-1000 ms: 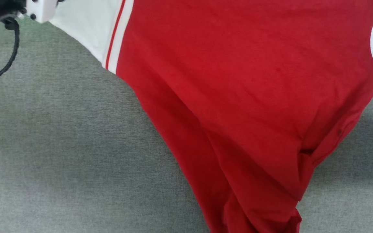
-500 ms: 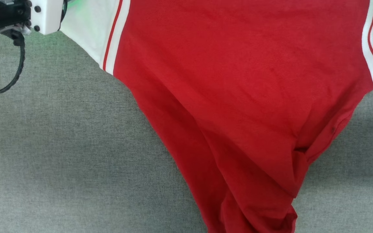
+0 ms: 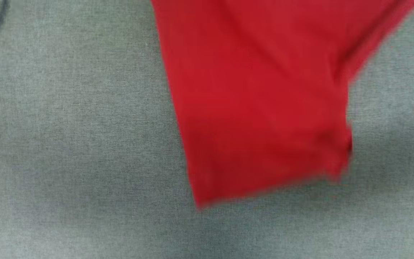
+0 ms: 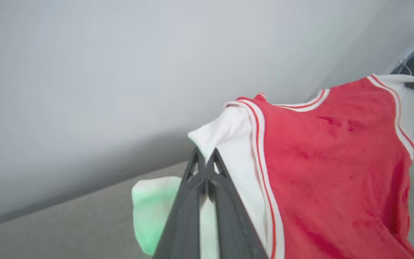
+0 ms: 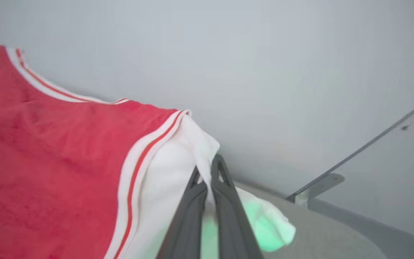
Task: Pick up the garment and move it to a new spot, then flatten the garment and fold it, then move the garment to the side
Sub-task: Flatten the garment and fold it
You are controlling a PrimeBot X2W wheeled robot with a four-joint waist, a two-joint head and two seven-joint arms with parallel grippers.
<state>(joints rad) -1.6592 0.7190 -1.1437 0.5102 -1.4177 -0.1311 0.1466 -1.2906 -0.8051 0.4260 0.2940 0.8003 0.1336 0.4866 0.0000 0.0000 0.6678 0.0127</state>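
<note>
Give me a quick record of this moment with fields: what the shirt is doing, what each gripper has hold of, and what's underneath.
shirt: red, spread between the two grippers, body hanging down
left gripper: shut on one white sleeve end
right gripper: shut on the other white sleeve end
underneath: grey fabric surface
bottom hem: blurred in the head view; cannot tell whether it touches the surface
background: pale wall

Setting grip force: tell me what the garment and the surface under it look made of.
The garment: soft matte knit, likely cotton; it drapes and creases, white trim looks ribbed. The grey surface: matte woven cloth; fine flecked weave shows.
</note>
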